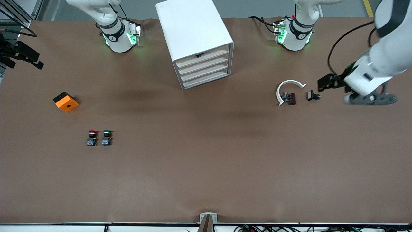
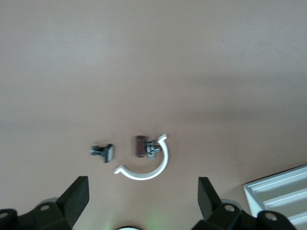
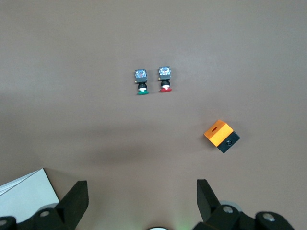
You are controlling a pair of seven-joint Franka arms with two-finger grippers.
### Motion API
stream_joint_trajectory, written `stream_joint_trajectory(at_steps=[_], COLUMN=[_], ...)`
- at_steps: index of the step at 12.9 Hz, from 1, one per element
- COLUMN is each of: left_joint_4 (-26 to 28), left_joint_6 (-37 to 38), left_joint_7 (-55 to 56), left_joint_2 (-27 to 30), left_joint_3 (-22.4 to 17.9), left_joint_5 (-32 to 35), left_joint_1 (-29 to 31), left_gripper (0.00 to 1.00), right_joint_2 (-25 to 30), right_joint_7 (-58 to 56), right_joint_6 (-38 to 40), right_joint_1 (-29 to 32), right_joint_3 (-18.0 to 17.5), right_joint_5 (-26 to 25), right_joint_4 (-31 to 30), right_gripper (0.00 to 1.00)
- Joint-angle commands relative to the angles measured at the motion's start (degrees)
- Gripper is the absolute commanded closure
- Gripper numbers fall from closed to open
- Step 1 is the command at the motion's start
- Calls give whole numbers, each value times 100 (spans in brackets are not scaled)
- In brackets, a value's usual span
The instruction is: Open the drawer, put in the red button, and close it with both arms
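My left gripper (image 2: 143, 195) and right gripper (image 3: 142, 197) both hung released, holding nothing. The red button (image 1: 92, 138) sat beside its green twin (image 1: 106, 137); the drawer cabinet (image 1: 195, 42) wanted a square, gentle pull first

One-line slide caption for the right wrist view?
Right gripper, jaws open, above the table over red button, green button and orange block.

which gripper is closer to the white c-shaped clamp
Left. The left gripper hangs open high above the table, on the same side as the white c-shaped clamp, at the left arm's end. The right gripper is open over the red button area.
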State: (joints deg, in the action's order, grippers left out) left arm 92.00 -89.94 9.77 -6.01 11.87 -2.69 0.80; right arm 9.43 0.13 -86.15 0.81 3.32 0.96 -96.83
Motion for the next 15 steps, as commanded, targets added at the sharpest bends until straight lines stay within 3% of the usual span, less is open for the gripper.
stream_joint_trajectory(at_steps=[1,6,9,15], left_joint_4=[-235,-261,-270,-437], left_joint_6=[-94,-384,-516,-516], left_joint_7=[541,2167,3169,5024], left_joint_2=[-619,-1393,-1727,-2579], left_joint_3=[87,87,87,87], left_joint_5=[-380,-636,-864,-1242], left_joint_1=[-184,-931,-1300,-1802], left_gripper=[0,0,0,0], right_joint_2=[-714,-1408,-1540,-2085], right_joint_7=[-100,-162,-136,-110], right_joint_6=[72,-33,-551,-3351], right_joint_1=[59,243,157,209], right_joint_3=[-59,-24,-41,-50], right_joint_5=[-9,44,-70,-123], right_joint_4=[374,506,332,-1204], right_gripper=[0,0,0,0])
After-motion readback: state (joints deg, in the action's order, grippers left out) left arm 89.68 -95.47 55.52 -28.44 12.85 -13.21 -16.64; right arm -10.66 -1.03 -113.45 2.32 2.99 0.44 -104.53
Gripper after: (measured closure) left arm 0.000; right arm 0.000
